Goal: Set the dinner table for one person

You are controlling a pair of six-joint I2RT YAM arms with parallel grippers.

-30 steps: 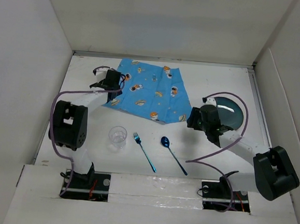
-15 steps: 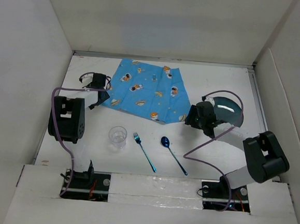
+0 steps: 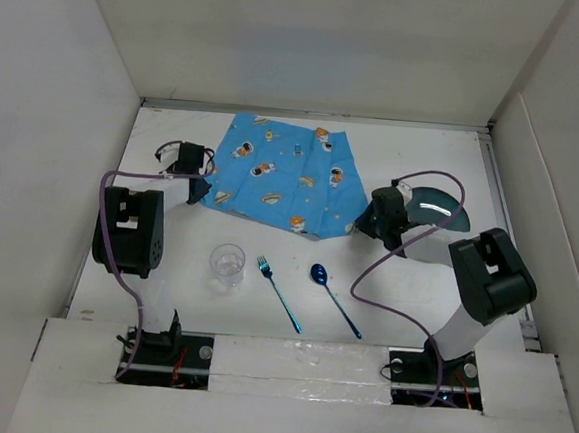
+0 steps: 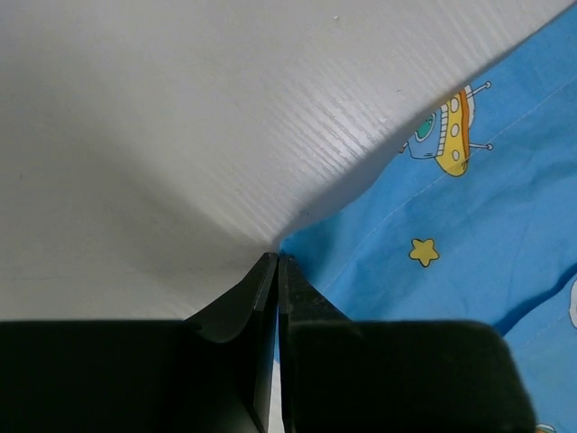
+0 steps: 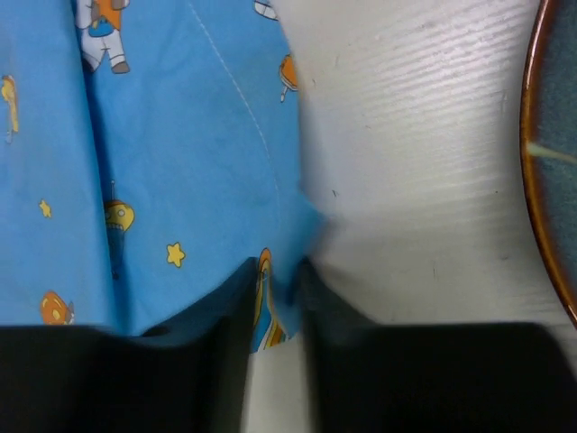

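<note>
Right arm has swung in from the plate [image 3: 440,210] to the mat [image 3: 283,176] edge, both grippers' jaws now pinched on opposite corners, left [image 4: 278,271], right [image 5: 275,280], likely to straighten it on the white bench [image 3: 415,156].

a blue cartoon-printed mat [image 3: 285,174], blue fork [image 3: 278,293] and spoon [image 3: 334,299], dark teal plate [image 3: 442,212], white table [image 3: 414,287].

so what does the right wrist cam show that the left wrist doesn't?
Only the right wrist view: the dark plate's rim at the right edge, and an astronaut print on the mat. Only the left wrist view: the left fingers pressed together at the mat's corner, beside a spaceship print. Both: the blue cartoon mat lying on the white dinner table.
</note>
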